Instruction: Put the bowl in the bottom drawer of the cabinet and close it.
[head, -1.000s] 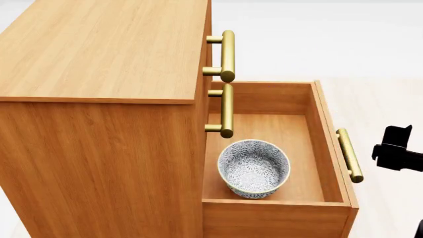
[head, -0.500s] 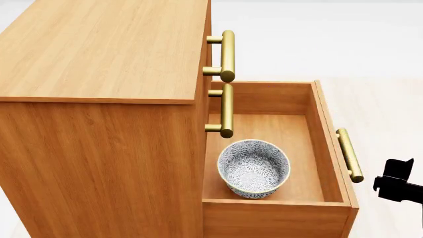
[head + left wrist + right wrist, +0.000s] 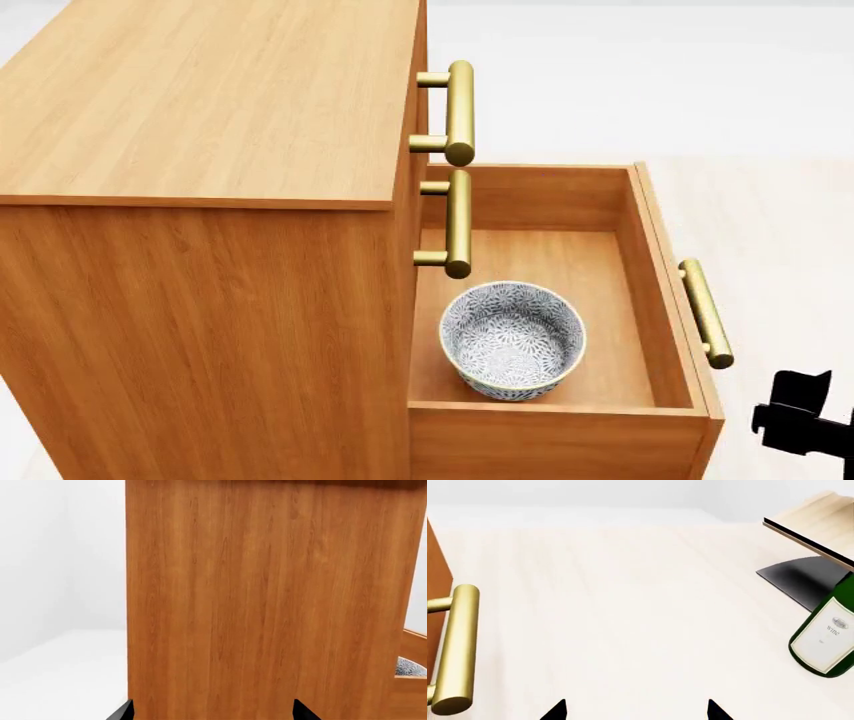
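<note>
Cabinet (image 3: 200, 200): orange-brown wood grain, three brass bar handles; upper two drawers shut.

Bottom drawer (image 3: 641, 250): pulled fully out, interior exposed. Its brass handle (image 3: 705, 312) is free, nothing touching it; the same handle (image 3: 454, 647) shows in the right wrist view.

Bowl (image 3: 513, 338): white with blue-grey leaf pattern, upright on the drawer floor, near the drawer's near side wall. Placement judged done. A sliver of bowl (image 3: 408, 667) shows past the cabinet side.

Right end effector (image 3: 801, 420): empty, beside the drawer front and below the handle, apart from both; fingertips (image 3: 554, 711) spread wide.

Left end effector (image 3: 210, 712): empty, fingertips apart, facing the cabinet's side panel.

Wine bottle (image 3: 827, 635): green, on the floor, well apart from the drawer; beside a slanted wooden board (image 3: 814, 522).

Outstanding: push the drawer shut.
</note>
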`<state>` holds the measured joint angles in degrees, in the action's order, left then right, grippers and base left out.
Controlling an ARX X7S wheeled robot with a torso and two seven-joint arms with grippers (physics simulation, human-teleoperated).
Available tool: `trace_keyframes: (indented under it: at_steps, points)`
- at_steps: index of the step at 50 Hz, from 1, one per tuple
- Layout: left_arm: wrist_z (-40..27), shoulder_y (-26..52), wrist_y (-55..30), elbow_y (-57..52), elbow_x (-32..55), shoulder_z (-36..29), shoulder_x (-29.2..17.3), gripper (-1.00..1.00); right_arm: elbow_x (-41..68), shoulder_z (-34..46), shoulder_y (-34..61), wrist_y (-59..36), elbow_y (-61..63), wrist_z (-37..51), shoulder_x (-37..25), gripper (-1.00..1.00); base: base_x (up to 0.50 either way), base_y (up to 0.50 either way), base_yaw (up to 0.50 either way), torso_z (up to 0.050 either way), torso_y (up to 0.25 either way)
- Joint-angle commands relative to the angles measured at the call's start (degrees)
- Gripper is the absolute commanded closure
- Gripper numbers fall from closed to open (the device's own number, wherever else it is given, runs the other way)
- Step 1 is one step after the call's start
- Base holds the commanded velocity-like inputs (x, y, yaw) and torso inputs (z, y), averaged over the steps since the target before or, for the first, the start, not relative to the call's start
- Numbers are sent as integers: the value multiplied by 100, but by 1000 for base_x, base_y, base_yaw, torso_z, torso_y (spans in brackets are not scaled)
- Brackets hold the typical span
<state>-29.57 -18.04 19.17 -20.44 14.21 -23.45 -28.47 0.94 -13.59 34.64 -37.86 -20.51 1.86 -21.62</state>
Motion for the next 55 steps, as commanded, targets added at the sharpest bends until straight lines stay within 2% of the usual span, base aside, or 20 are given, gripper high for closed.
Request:
trace_keyframes:
  at_steps: [1,14,19,20,21,22,26,31,55]
  points:
    - [-18,5,6,9,-17,0,0,-100,-76,59,-106,258,-279,93,24,-100,0,0,0,0,0]
    - [-53,-15,-15,-41,-22,-1,-11,-100,-103,150,-28,366,-478,121,64,-100,0,0,0,0,0]
    - [102,-76,452,6,338,59,-6,-100,-97,172,-8,348,-450,111,80,-100,0,0,0,0,0]
    - [30,-77,267,-41,266,53,-32,-100,-99,181,-7,343,-437,109,81,-100,0,0,0,0,0]
    - [-379,-12,-380,-149,-187,112,22,-100,-94,186,2,346,-444,103,87,-100,0,0,0,0,0]
    - [-374,12,-642,-220,-148,68,-21,-100,-96,194,-4,338,-424,103,90,-100,0,0,0,0,0]
    - [-152,-18,-110,-87,327,149,19,-100,-93,240,-15,316,-357,74,115,-100,0,0,0,0,0]
    - [-121,-56,89,-50,76,113,28,-100,-92,305,-5,293,-302,39,146,-100,0,0,0,0,0]
    - [-181,-58,27,-55,92,119,17,-100,-105,577,-31,335,-393,-63,299,-100,0,0,0,0,0]
